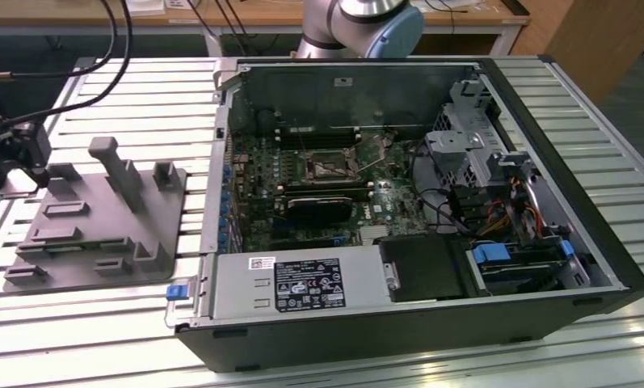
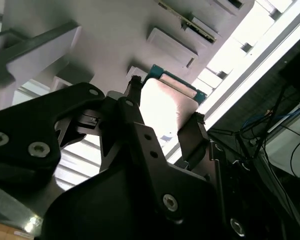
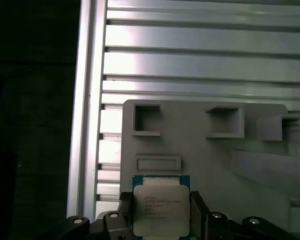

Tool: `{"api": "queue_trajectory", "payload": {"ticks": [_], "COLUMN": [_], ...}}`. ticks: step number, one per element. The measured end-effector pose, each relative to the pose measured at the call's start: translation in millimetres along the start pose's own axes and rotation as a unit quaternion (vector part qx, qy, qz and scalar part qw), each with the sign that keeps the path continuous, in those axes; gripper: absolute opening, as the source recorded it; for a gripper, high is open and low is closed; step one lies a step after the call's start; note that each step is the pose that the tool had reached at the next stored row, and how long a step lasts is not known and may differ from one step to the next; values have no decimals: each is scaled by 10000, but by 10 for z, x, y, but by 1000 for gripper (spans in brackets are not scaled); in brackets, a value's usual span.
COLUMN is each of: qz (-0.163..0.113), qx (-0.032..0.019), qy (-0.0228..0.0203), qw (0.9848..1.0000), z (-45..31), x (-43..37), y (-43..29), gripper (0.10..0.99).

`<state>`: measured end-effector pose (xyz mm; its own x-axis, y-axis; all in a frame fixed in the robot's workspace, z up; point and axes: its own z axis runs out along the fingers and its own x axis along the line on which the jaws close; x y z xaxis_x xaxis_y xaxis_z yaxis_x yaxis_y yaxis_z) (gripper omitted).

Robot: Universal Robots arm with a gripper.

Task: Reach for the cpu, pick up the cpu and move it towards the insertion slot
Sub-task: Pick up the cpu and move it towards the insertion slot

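Note:
The cpu (image 3: 159, 210) is a thin square chip with a silvery top plate and a green rim, seen in both wrist views just over the grey fixture (image 3: 205, 150). My gripper (image 3: 160, 201) has one dark finger against each side of the cpu (image 2: 166, 102) and is shut on it. In the exterior view the gripper (image 1: 24, 162) stands at the far left, by the fixture's back corner (image 1: 95, 234). The insertion slot (image 1: 327, 167), a square socket with a metal frame, lies on the motherboard inside the open computer case, well off to the exterior view's right.
The open computer case (image 1: 537, 162) takes up the middle and right of the slatted metal table (image 1: 138, 89). A tall grey post (image 1: 111, 166) rises from the fixture near the gripper. The arm's base (image 1: 365, 24) stands behind the case. Cables hang at the back left.

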<state>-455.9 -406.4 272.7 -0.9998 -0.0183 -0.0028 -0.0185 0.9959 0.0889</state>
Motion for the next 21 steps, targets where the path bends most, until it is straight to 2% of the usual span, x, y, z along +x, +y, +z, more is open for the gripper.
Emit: {"api": "queue_trajectory", "payload": {"ticks": [21], "qz": [-1], "qx": [0], "qy": [-13], "qw": [10000], "z": [-746], "x": [-2], "y": [66], "gripper": [541]}}
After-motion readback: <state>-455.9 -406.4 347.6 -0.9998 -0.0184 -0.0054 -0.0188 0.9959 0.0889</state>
